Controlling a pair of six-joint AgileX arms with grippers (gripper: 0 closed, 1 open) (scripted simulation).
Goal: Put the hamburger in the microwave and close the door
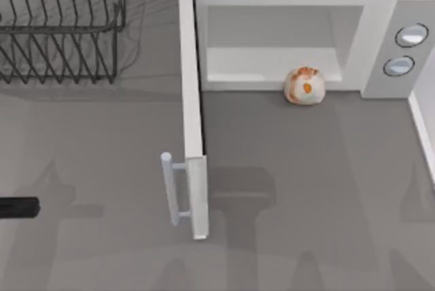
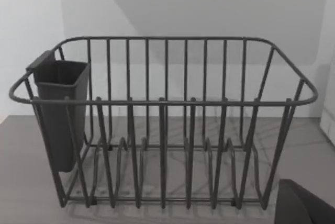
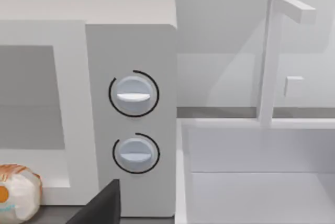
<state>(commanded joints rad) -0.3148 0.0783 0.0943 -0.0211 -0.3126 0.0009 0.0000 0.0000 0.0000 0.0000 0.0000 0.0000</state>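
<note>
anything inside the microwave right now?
Nothing visible inside the microwave: the cavity looks bare. The hamburger sits on the table just outside the opening, by the front lip. The door stands open. The cavity's upper part is hidden by the top.

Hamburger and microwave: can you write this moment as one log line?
hamburger: on table at microwave mouth, not inside | door: open | left claw: parked at table's left | dish rack: back left

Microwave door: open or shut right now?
Open. The door swings straight out from the microwave, cavity exposed, handle facing the top view's left.
</note>
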